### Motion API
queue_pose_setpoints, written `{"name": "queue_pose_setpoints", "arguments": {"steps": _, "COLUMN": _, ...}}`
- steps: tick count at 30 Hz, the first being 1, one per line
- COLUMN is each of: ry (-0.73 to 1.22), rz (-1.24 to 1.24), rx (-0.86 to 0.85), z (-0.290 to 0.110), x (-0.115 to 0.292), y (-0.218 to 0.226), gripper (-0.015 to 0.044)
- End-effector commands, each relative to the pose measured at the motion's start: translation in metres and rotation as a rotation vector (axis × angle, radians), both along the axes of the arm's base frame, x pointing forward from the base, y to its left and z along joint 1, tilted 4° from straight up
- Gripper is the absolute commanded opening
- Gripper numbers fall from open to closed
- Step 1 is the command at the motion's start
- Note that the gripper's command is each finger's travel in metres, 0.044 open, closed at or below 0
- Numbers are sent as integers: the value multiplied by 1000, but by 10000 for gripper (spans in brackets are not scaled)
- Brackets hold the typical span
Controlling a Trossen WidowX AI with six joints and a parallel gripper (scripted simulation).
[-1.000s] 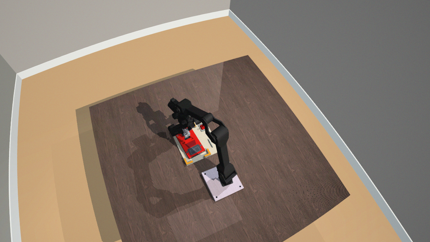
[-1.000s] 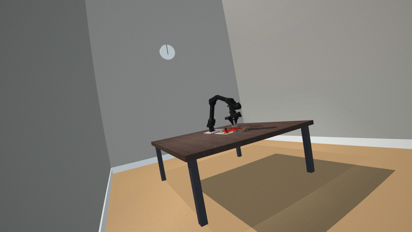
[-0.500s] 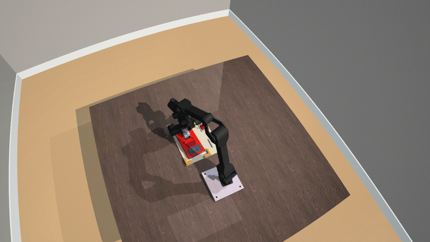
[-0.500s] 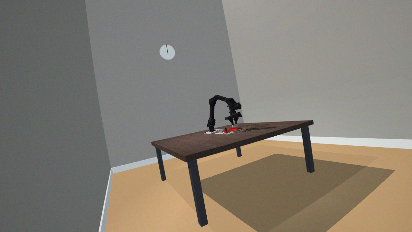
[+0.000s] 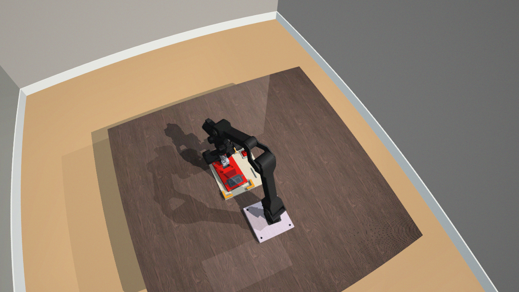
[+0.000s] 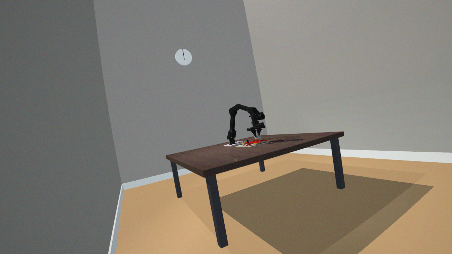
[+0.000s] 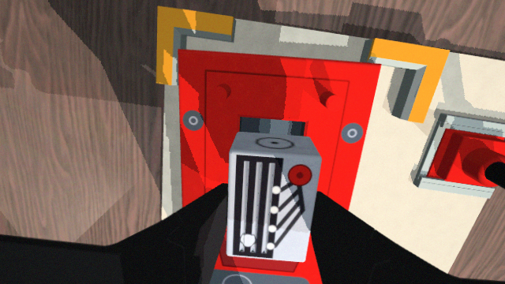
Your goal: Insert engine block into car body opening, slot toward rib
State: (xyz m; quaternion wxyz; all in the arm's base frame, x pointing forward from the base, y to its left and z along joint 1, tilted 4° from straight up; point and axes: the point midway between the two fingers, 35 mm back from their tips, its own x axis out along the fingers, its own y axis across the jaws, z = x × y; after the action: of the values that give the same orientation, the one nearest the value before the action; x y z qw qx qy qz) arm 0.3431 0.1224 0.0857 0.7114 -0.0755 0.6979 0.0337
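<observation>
My gripper is shut on the engine block, a grey box with black and white stripes and a red dot on its face. I hold it just above the red car body. The dark opening in the body shows just beyond the block's far end; most of it is hidden behind the block. The rib cannot be made out.
The car body lies on a cream board between orange corner brackets. A grey-framed red holder with a black peg stands at the right. The arm's white base plate sits near the board on the wooden table.
</observation>
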Motion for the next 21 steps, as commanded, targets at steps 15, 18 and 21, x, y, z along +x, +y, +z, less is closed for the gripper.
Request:
{"name": "queue_pose_setpoints", "arguments": {"steps": 15, "ry": -1, "rz": -6, "rx": 3, "z": 0, "x": 0, "y": 1, "gripper": 159}}
{"name": "queue_pose_setpoints", "arguments": {"steps": 18, "ry": -3, "rz": -47, "rx": 4, "z": 0, "x": 0, "y": 0, "gripper": 159}}
{"name": "queue_pose_setpoints", "arguments": {"steps": 21, "ry": -5, "rz": -87, "rx": 5, "z": -1, "x": 0, "y": 0, "gripper": 159}}
